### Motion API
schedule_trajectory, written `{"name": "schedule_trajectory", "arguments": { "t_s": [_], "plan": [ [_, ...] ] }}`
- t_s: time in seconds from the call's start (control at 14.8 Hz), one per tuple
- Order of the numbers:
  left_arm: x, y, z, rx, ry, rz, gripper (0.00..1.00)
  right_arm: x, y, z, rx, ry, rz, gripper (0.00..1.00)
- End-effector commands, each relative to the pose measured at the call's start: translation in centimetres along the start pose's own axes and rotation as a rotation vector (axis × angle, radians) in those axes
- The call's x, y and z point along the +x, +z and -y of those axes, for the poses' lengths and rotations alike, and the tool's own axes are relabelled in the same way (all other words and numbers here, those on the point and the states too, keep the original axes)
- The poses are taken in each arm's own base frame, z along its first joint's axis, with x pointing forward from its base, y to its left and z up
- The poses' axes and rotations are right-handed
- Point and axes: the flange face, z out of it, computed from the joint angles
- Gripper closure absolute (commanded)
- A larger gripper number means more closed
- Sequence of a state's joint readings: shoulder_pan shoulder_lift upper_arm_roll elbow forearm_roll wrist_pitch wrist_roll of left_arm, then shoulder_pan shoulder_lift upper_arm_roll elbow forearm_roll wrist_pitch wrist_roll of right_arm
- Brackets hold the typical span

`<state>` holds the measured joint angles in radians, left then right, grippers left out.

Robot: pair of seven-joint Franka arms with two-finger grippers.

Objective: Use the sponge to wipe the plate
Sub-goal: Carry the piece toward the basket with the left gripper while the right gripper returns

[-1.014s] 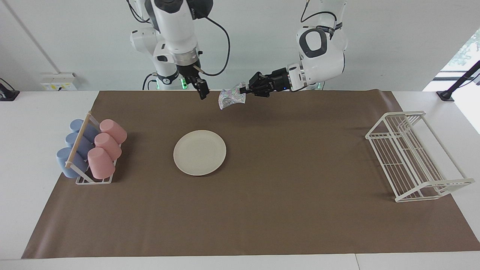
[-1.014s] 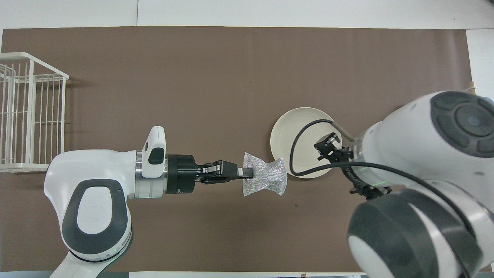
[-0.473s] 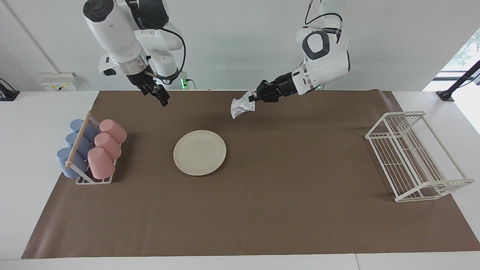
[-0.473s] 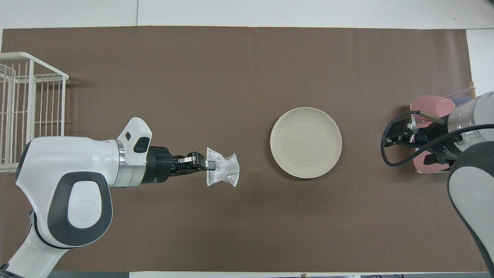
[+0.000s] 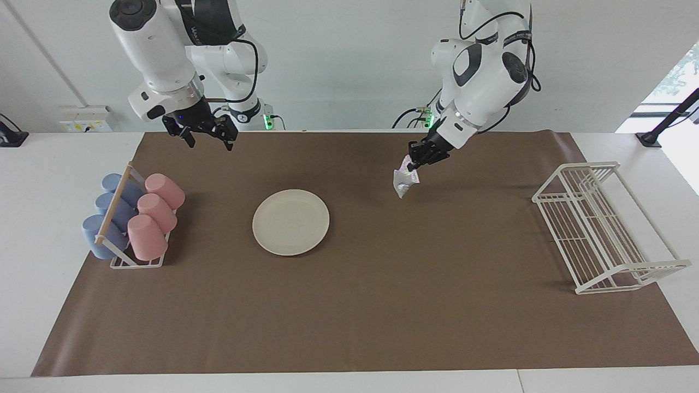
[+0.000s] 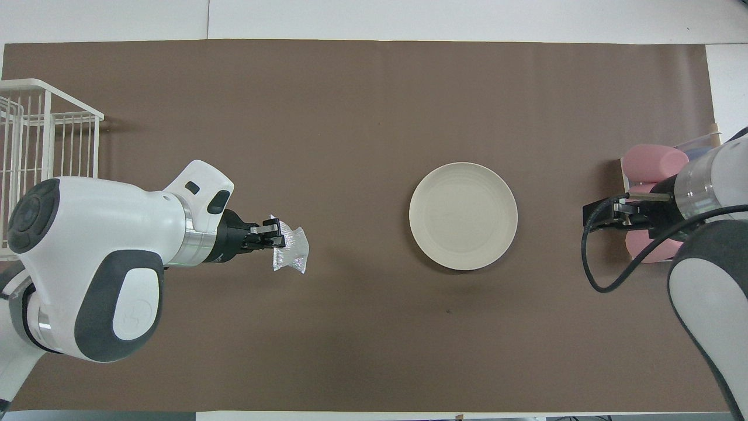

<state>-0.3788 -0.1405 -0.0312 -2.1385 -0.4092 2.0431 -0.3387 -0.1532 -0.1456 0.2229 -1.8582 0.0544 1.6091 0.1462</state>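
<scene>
Left tool [image 5: 419, 159] pinching crinkly silvery sponge [image 5: 403, 180], right tool [image 5: 203, 134] spread, round cream plate [image 5: 290, 221]

Cream plate [image 5: 290, 221], silvery sponge [image 5: 403, 180]

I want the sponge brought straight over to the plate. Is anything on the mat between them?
Nothing visible. The left gripper, shut on the small silvery mesh sponge, hangs over bare brown mat toward the left arm's end. Only mat lies between it and the round cream plate. The right gripper waits open, raised near the cup rack.
</scene>
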Motion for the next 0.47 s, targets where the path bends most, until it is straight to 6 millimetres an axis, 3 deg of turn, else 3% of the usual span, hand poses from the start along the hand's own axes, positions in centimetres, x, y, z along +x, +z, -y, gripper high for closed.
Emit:
{"name": "schedule_trajectory", "arguments": {
  "t_s": [0.0,0.34,0.41],
  "plan": [
    [2.9,-1.6,-0.6,0.206,-0.016,0.026,1.0,-0.1,0.1,-2.3,-0.012,-0.063,0.006,0.0],
    [4.3,-2.8,0.5,0.525,0.002,0.053,1.0,0.4,0.2,-2.3,0.009,-0.117,-0.01,0.0],
    [4.7,-2.6,1.0,0.605,-0.003,0.054,1.0,0.7,0.1,-1.4,0.011,-0.14,-0.011,0.0]
  ]
}}
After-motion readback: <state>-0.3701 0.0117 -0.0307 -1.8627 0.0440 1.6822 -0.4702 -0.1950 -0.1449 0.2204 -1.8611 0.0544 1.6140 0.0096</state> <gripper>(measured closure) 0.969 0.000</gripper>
